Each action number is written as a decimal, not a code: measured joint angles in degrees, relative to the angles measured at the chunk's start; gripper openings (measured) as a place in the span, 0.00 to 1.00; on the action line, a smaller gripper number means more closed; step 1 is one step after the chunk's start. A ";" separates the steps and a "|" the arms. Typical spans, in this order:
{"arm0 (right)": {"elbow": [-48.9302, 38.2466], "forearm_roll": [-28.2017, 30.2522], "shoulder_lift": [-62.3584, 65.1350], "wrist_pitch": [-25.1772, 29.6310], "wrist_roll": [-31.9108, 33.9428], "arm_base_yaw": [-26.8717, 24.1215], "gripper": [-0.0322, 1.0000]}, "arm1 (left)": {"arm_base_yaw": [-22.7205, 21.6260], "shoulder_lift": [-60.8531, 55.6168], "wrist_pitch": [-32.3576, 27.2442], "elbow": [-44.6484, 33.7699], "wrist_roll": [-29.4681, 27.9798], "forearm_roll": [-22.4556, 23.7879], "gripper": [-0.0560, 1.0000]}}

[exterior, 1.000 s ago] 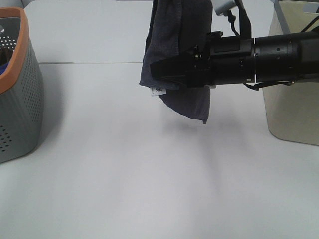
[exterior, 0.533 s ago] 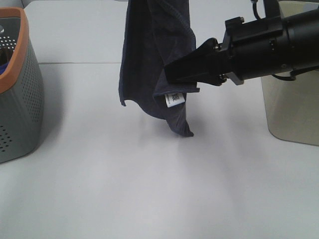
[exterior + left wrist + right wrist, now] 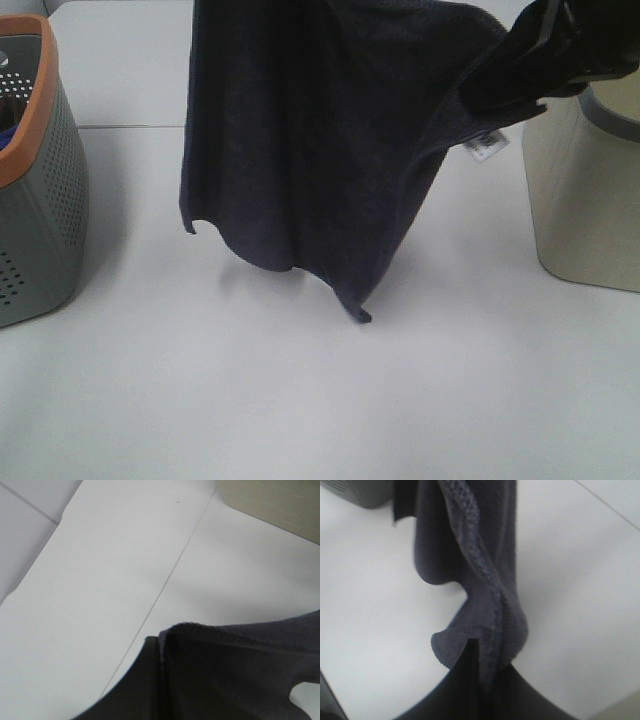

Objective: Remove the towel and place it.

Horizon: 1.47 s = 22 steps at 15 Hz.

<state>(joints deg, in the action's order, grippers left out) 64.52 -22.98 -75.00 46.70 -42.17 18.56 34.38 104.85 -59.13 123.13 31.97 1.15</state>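
Observation:
The dark navy towel (image 3: 310,150) hangs spread wide above the white table, its lowest corner (image 3: 360,315) just over the surface. My right gripper (image 3: 478,98) is shut on the towel's upper right corner, beside the small white tag (image 3: 487,146). The towel's upper left corner runs out of the top of the exterior view, so my left gripper is hidden there. In the left wrist view my left gripper (image 3: 159,647) is shut on the towel's hemmed edge (image 3: 240,645). In the right wrist view my right gripper (image 3: 487,672) pinches the bunched towel (image 3: 480,555).
A grey perforated basket with an orange rim (image 3: 40,190) stands at the left edge. A beige bin (image 3: 585,190) stands at the right, under my right arm; it also shows in the left wrist view (image 3: 280,500). A seam line crosses the table behind the towel.
My right gripper has moved right and up with its corner. The towel's left edge has moved left, so the cloth has opened from a narrow bunch into a wide sheet.

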 joint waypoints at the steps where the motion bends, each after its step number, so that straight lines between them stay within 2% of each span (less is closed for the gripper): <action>1: 2.06 6.36 -0.17 0.69 2.69 0.00 0.05 | 0.00 0.23 0.29 0.00 -7.16 3.44 0.05; 3: 4.98 13.92 -1.55 0.29 4.07 0.00 0.05 | 0.00 1.89 0.46 0.00 -16.33 11.00 0.05; 4: 6.65 17.70 -3.38 -2.75 1.66 0.00 0.05 | 0.00 3.95 0.11 0.00 -20.63 13.75 0.05; 7: 7.05 19.37 -6.82 -12.03 -8.59 0.00 0.05 | -0.34 6.36 3.15 0.00 -23.84 15.81 0.05; 10: 7.22 21.37 -11.69 -28.13 -17.36 0.00 0.05 | -3.55 9.34 12.61 0.00 -26.13 16.44 0.05; 13: 8.25 26.70 -19.54 -46.12 -20.80 0.00 0.05 | -7.85 12.55 23.66 0.00 -26.47 16.67 0.05; 14: 9.05 27.22 -21.26 -49.10 -21.37 -0.11 0.05 | -9.45 14.32 28.42 0.00 -26.47 16.90 0.05; 15: 12.43 27.96 -26.13 -56.84 -22.92 -1.09 0.05 | -11.57 16.84 35.35 0.00 -26.53 17.02 0.05; 18: 17.88 27.85 -32.09 -65.49 -23.03 -3.55 0.05 | -12.83 19.82 40.68 0.00 -26.53 17.36 0.05; 22: 18.68 27.67 -36.27 -65.60 -21.37 -5.21 0.05 | -12.83 22.52 42.51 0.00 -26.47 17.59 0.05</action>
<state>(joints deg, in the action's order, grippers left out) 83.19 4.70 -111.27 -18.91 -63.54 13.35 21.54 127.37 -16.62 123.13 5.50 18.74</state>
